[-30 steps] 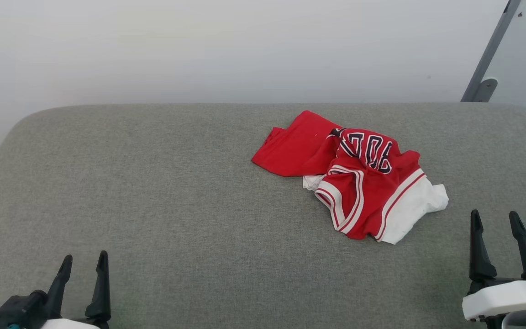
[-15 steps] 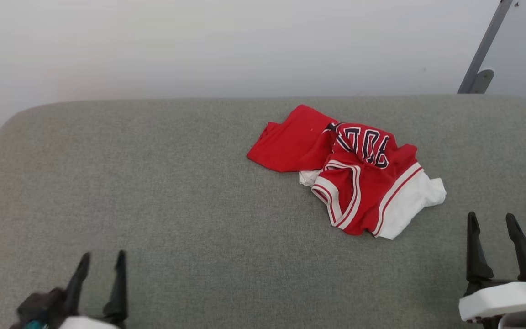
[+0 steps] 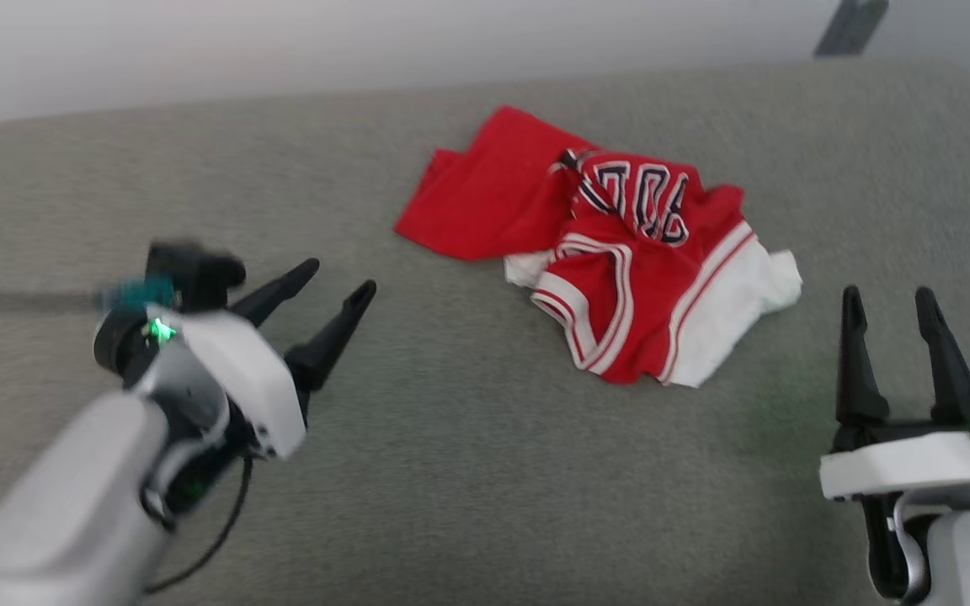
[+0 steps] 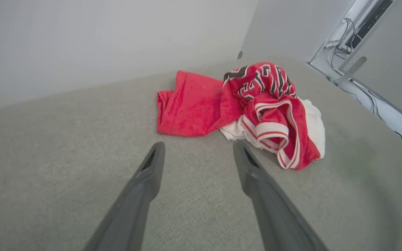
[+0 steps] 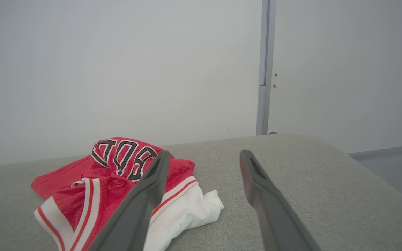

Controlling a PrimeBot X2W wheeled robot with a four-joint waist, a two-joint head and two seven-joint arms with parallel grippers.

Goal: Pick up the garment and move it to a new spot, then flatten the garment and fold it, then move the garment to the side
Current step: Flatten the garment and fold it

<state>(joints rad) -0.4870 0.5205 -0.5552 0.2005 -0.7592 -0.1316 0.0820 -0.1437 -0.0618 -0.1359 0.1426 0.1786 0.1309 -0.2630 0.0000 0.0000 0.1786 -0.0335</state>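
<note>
A grey woven padded surface (image 3: 468,471) with rounded corners and edges spreads across the head view. Behind its far edge stands a plain white wall (image 5: 117,69). A grey metal post (image 5: 264,69) rises upright against that wall, near the surface's far right corner, with two small dark marks on the wall just beside it. Past the rounded right edge lies a grey floor (image 5: 389,160). In the left wrist view, thin dark cables (image 4: 374,104) trail along the floor beside the surface.
</note>
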